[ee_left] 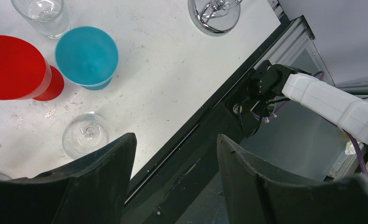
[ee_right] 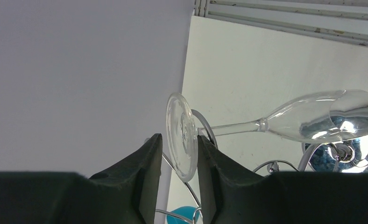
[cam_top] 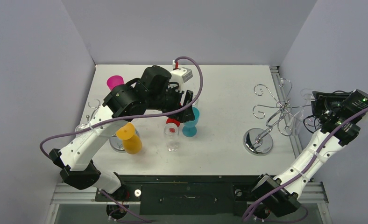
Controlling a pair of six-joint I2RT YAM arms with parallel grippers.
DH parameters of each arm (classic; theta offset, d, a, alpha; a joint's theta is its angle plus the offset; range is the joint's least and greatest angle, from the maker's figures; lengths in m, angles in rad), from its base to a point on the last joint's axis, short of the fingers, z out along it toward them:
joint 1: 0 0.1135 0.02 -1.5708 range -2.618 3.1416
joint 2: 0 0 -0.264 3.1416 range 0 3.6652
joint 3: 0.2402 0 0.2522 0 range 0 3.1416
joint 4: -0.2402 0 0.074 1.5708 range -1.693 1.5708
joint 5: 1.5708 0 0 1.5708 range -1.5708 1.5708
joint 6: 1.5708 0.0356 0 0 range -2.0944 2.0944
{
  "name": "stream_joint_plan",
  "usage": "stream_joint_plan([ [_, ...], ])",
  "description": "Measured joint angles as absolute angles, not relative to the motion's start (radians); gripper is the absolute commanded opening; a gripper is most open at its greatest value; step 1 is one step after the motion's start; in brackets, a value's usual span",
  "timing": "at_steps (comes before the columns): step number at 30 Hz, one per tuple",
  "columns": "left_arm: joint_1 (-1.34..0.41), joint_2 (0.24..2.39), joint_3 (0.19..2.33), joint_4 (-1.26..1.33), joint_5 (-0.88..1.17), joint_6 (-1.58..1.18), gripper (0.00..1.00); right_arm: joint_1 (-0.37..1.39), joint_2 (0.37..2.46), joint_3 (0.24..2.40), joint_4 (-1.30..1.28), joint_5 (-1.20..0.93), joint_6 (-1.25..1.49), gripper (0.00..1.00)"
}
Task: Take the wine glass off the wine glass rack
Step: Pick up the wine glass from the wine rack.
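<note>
White desk [cam_top: 229,93] carries the chrome wine glass rack [cam_top: 258,141] at the right of the overhead view, and I judge a pull the wrong way could tip it. My left gripper [ee_left: 175,140] hangs with jaws wide apart, empty. The right gripper [ee_right: 180,139] has its jaws close on either face of the wine glass [ee_right: 313,116] foot [ee_right: 177,112], low centre of its wrist view; whether they pinch, I cannot tell. The glass hangs from the rack's wire, and that thin foot could slip or snag.

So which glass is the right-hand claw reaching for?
The clear wine glass hanging on the chrome rack at the right: it alone has its foot between the fingers of the right gripper.
</note>
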State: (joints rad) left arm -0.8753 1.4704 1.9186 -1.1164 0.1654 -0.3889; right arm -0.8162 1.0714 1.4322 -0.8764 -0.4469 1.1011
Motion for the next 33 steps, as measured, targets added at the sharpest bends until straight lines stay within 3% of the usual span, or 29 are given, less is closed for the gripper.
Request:
stream_joint_plan([
  [10, -0.875, 1.47, 1.92, -1.116, 0.165, -0.389, 0.61, -0.809, 1.073, 1.432, -0.876, -0.426, 1.102, 0.18],
  [15, -0.875, 1.47, 1.92, -1.113, 0.166, -0.389, 0.61, -0.803, 1.075, 1.432, -0.876, -0.427, 1.101, 0.08],
  [20, -0.875, 1.47, 1.92, -1.11, 0.166, -0.39, 0.61, -0.803, 1.083, 1.432, -0.876, -0.436, 1.099, 0.08],
  [28, -0.875, 1.468, 1.92, -1.107, 0.17, -0.4, 0.61, -0.804, 1.108, 1.436, -0.868, -0.471, 1.074, 0.18],
  [31, -0.875, 1.468, 1.92, -1.102, 0.171, -0.404, 0.61, -0.804, 1.111, 1.436, -0.868, -0.482, 1.062, 0.12],
  [33, -0.875, 1.468, 1.92, -1.102, 0.173, -0.405, 0.61, -0.804, 1.111, 1.436, -0.87, -0.484, 1.056, 0.01],
])
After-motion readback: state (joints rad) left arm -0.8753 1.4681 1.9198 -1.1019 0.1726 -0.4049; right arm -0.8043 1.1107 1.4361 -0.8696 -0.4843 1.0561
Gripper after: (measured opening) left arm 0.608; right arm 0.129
